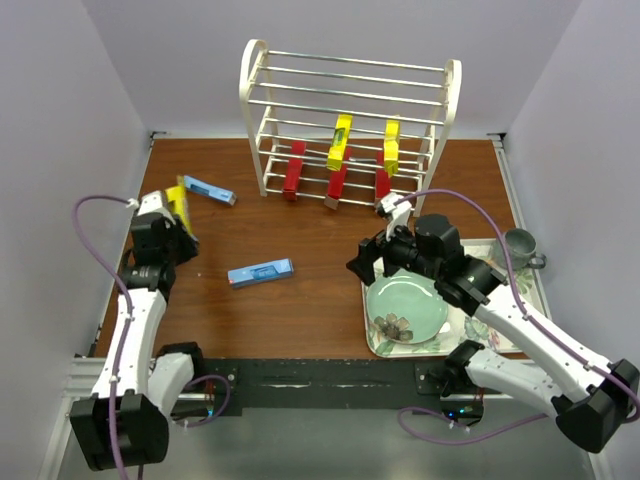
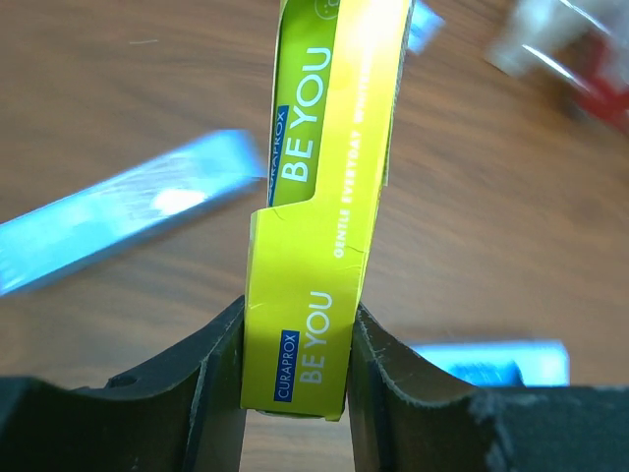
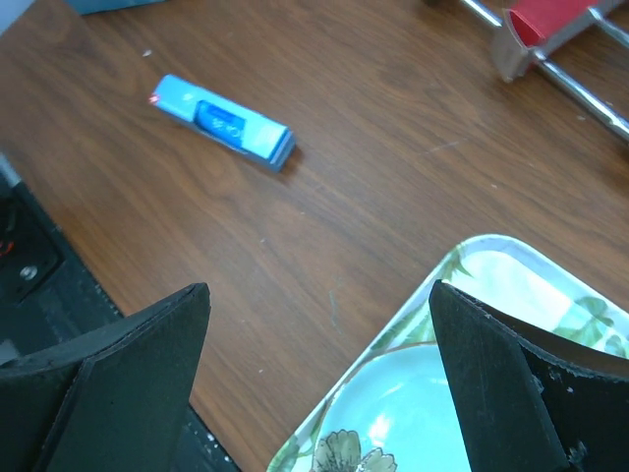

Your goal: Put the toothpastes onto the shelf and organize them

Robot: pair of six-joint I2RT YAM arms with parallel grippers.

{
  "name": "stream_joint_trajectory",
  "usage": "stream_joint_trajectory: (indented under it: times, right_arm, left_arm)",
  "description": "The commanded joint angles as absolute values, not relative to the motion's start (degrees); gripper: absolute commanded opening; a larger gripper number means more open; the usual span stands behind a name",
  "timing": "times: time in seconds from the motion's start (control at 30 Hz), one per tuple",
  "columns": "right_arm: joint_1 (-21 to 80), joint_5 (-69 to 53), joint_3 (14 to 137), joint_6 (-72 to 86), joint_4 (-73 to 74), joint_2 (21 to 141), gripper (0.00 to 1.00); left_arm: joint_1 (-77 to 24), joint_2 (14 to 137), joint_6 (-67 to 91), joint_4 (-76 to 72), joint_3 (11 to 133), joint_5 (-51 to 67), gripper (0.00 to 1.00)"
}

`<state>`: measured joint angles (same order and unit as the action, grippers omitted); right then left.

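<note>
Left pincer (image 2: 297,339) clamps one yellow box (image 2: 314,197), right pincer (image 3: 319,290) gapes; shelf (image 1: 252,70) holds three red boxes (image 1: 294,170), two yellow boxes (image 1: 340,143).

A brown wooden table (image 1: 300,230) carries a white wire shelf (image 1: 252,90) at its far edge, with three red toothpaste boxes (image 1: 293,172) and two yellow toothpaste boxes (image 1: 340,142) propped among its lower rungs. On the left half, one light blue box (image 1: 210,190) lies flat towards the far side. A second light blue box (image 1: 260,272) lies nearer the middle. A floral tray (image 1: 388,328) sits at near right.
</note>
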<state>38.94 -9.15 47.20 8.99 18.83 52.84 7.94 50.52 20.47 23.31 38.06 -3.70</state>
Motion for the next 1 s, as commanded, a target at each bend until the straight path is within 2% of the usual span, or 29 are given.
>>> stream_joint_trajectory:
  times: [0.0, 0.13, 0.33, 0.53, 0.73, 0.97]
  right_arm:
    - [38.9, -17.6, 48.1, 5.5, 13.7, 52.5, 0.98]
    - [38.8, -21.0, 49.0, 4.0, 12.9, 54.1, 0.98]
    - [39.0, -22.9, 53.3, -1.9, 16.6, 56.2, 0.98]
    - [39.0, -23.6, 58.1, -3.5, 22.1, 58.2, 0.99]
    - [38.9, -25.3, 62.0, 2.8, 24.8, 58.9, 0.98]
    - [38.9, -27.9, 69.8, 6.6, 34.7, 64.9, 0.98]
  left_arm:
    - [1.2, 48.0, 10.3, 20.2, 40.5, 12.0, 0.2]
    - [-6.3, 47.6, 4.9, 19.4, 41.0, 20.7, 0.15]
    - [-18.0, 46.1, -7.9, 21.9, 42.7, 26.8, 0.11]
    - [-27.1, 46.8, -18.9, 27.9, 44.3, 25.8, 0.11]
    - [-32.3, 46.3, -28.5, 29.5, 45.0, 25.4, 0.08]
    - [-36.4, 47.5, -38.9, 30.3, 47.5, 26.1, 0.03]
